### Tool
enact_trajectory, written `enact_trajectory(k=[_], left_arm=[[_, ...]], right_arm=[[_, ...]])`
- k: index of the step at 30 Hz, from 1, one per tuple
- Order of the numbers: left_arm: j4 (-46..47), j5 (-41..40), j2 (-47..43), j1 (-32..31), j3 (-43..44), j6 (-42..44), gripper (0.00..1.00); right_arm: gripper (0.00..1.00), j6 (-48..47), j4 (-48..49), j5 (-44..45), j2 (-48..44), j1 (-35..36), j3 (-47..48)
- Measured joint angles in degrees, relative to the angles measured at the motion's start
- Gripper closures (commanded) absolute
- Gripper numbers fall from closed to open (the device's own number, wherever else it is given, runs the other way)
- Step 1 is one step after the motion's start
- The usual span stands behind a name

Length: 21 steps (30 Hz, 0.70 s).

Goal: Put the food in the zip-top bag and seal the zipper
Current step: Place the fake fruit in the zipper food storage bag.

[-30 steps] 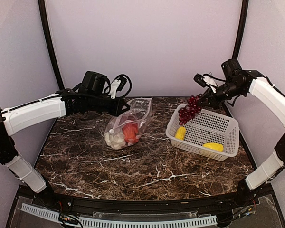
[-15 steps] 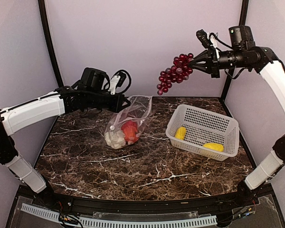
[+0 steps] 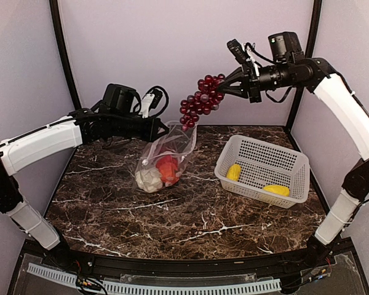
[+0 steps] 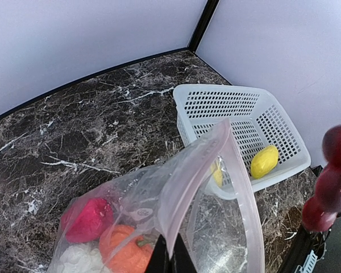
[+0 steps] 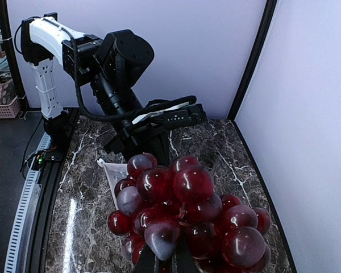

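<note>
Grapes (image 3: 200,102) dangle pinched in the right gripper (image 3: 226,88) over the bag (image 3: 179,147), its rim nipped shut-fingered by the left gripper (image 3: 162,129). Three pieces are inside, two yellow pieces (image 3: 234,172) wait in the basket (image 3: 295,157), and the zipper (image 4: 200,164) is unsealed.

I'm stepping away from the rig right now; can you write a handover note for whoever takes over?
Left gripper: shut on the zip-top bag's rim, holding its mouth open.
Right gripper: shut on the grapes, raised near the bag mouth.
Bagged: cabbage, orange-red round one, red pepper.
Basket: two yellow pieces.
To do: grapes in, yellow pieces in, seal the zipper.
</note>
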Motion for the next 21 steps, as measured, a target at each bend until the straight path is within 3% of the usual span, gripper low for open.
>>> enact_trajectory(k=[21], left_arm=[[-0.20,-0.02,-3.96,0.00,-1.29,-2.62,0.99]], right_arm=[[1.00,-3.26,2.36,17.25,7.67,15.52,-5.55]])
